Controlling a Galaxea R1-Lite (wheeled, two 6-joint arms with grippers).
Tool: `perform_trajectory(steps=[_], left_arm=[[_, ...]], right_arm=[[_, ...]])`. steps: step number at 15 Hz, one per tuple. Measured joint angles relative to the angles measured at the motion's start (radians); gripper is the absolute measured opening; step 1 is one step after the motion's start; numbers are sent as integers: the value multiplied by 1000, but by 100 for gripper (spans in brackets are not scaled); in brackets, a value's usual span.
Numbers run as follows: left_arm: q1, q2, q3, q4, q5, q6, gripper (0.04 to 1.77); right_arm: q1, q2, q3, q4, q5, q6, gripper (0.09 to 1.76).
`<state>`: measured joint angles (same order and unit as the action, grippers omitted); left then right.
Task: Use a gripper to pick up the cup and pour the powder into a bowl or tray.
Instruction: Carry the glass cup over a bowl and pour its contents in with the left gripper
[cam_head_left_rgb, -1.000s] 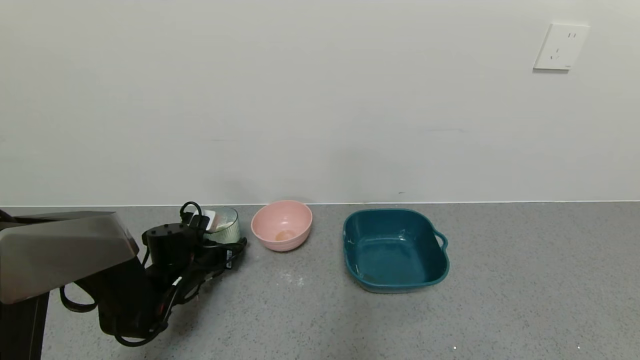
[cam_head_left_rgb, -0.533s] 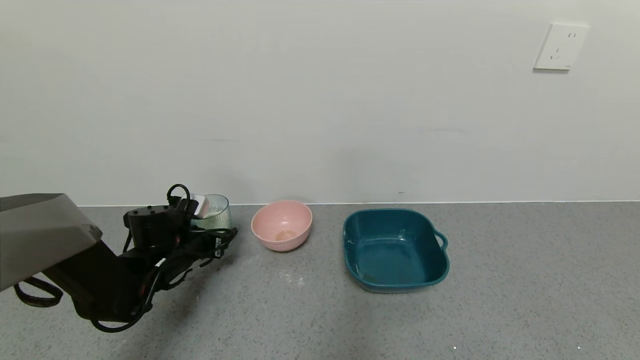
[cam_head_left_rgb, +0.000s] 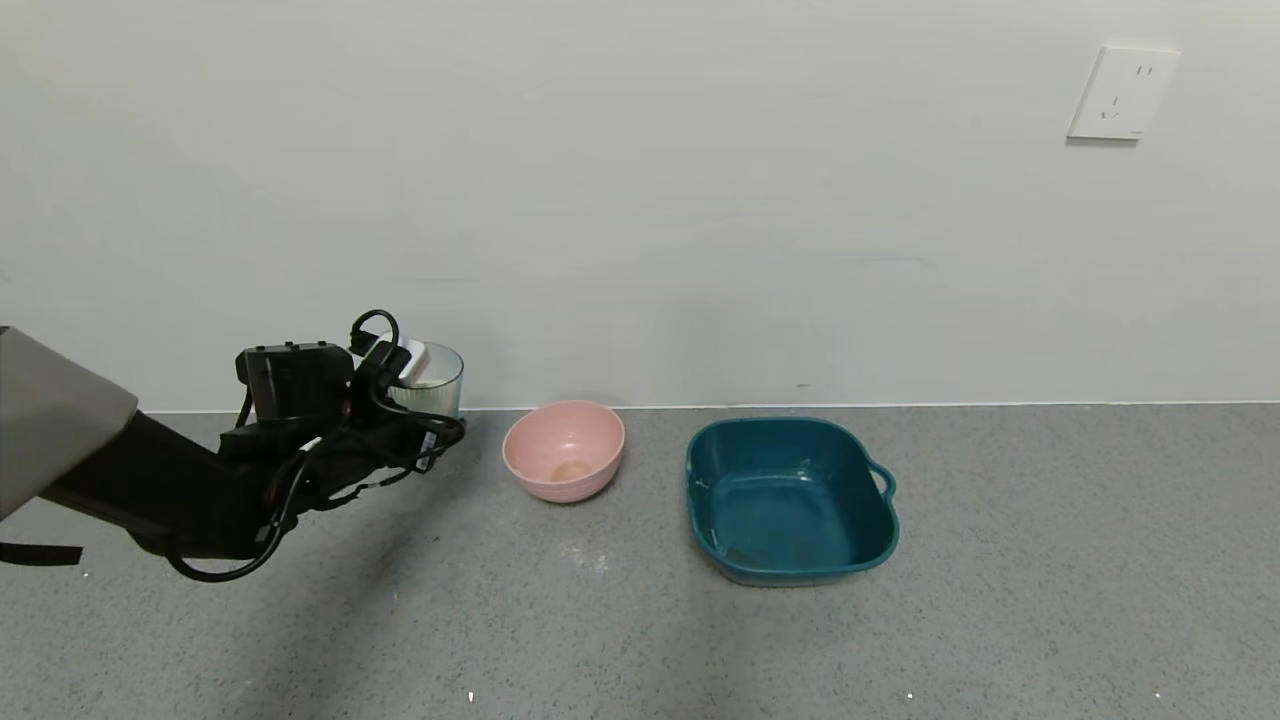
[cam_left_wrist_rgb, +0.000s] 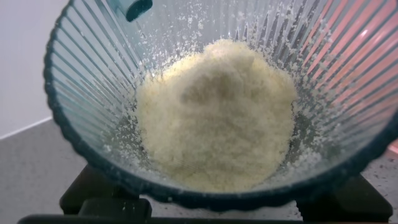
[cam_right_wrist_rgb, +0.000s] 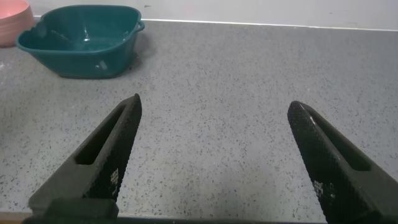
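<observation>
My left gripper (cam_head_left_rgb: 415, 375) is shut on the ribbed pale blue-green cup (cam_head_left_rgb: 432, 381) and holds it upright in the air, above the counter and to the left of the pink bowl (cam_head_left_rgb: 564, 450). The left wrist view looks straight into the cup (cam_left_wrist_rgb: 74, 118), where a mound of off-white powder (cam_left_wrist_rgb: 214, 112) lies on its bottom. The pink bowl stands near the back wall with a small tan patch inside. My right gripper (cam_right_wrist_rgb: 214, 109) is open over bare counter in the right wrist view and is out of the head view.
A dark teal square tray (cam_head_left_rgb: 790, 500) with a handle stands right of the pink bowl; it also shows in the right wrist view (cam_right_wrist_rgb: 78, 40). A few white powder specks (cam_head_left_rgb: 590, 560) lie on the grey counter. The wall runs close behind.
My left gripper has lifted the cup from the counter, up and slightly left, over the last second. The bowl and tray have not moved.
</observation>
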<state>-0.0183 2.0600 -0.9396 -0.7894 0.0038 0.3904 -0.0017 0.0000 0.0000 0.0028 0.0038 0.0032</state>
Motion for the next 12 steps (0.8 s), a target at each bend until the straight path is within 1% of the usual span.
perform_trajectory(steps=[2, 4, 6, 8, 10, 12], left_arm=[[-10, -2, -51, 67, 29, 81, 131], [-32, -3, -100, 136, 58, 142, 131], [-57, -1, -155, 213, 79, 240, 131], [-74, 3, -200, 262, 110, 350, 131], [-90, 11, -230, 275, 172, 444, 131], [-100, 23, -248, 275, 253, 546, 131]], right_arm=[[0, 0, 0, 0, 0, 0, 171], [0, 0, 0, 0, 0, 0, 171], [0, 0, 0, 0, 0, 0, 171], [0, 0, 0, 0, 0, 0, 171], [0, 0, 0, 0, 0, 0, 171], [0, 0, 0, 0, 0, 0, 171]])
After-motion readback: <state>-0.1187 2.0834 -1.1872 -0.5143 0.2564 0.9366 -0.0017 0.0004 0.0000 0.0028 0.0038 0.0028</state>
